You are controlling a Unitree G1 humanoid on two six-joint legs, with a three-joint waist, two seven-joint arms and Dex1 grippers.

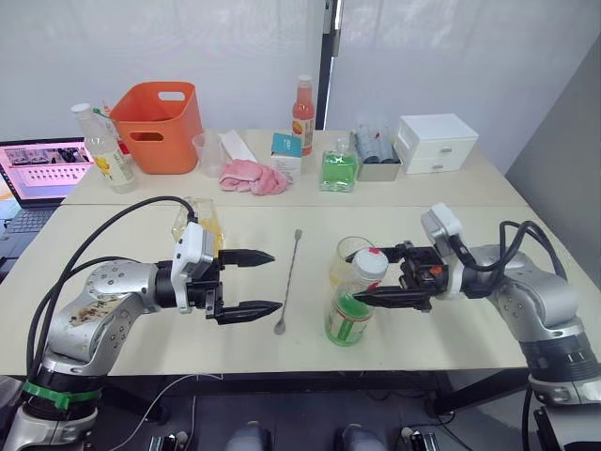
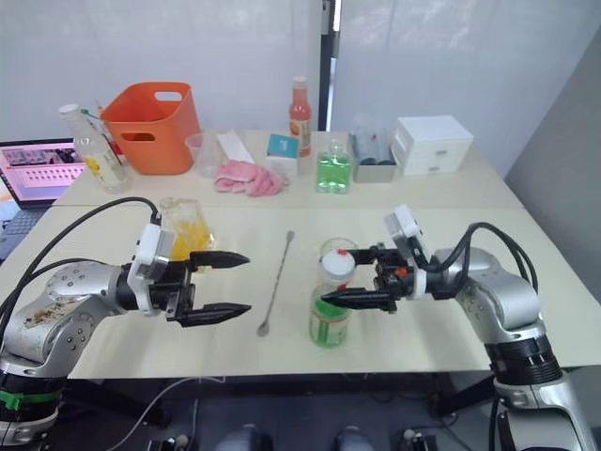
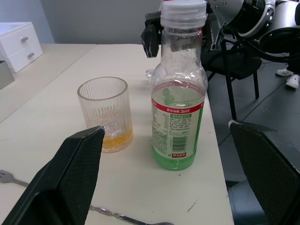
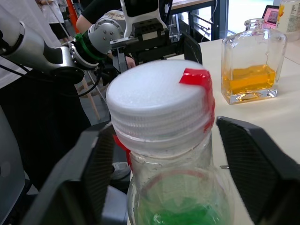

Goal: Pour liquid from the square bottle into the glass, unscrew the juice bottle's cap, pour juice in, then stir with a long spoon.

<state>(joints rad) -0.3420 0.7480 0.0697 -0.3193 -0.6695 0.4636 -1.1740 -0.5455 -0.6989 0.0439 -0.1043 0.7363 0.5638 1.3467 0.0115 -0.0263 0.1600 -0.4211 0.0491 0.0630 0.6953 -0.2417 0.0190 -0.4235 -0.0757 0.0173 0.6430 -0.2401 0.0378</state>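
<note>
The right gripper (image 1: 380, 274) is partly open and closing, with its two fingers on either side of the neck of the juice bottle (image 1: 352, 305), gripping nothing yet; the white cap (image 4: 159, 101) with its red strip sits between the fingers, and none of the views settles whether a pad touches it. The bottle stands upright on the table (image 1: 451, 329), about a third full of green drink. Just past the fingers is the glass (image 3: 104, 114), close beside the bottle, with a thin layer of yellow liquid at its bottom. The left gripper (image 1: 254, 280) is spread wide and empty, aimed toward the bottle from across the spoon (image 1: 287, 281), which lies flat between the two. Behind the left fingers stands the square bottle (image 4: 253, 61), part full. The risk as I judge it: nothing steadies the bottle, so a twist on the cap could spin or tip it into the glass alongside.
</note>
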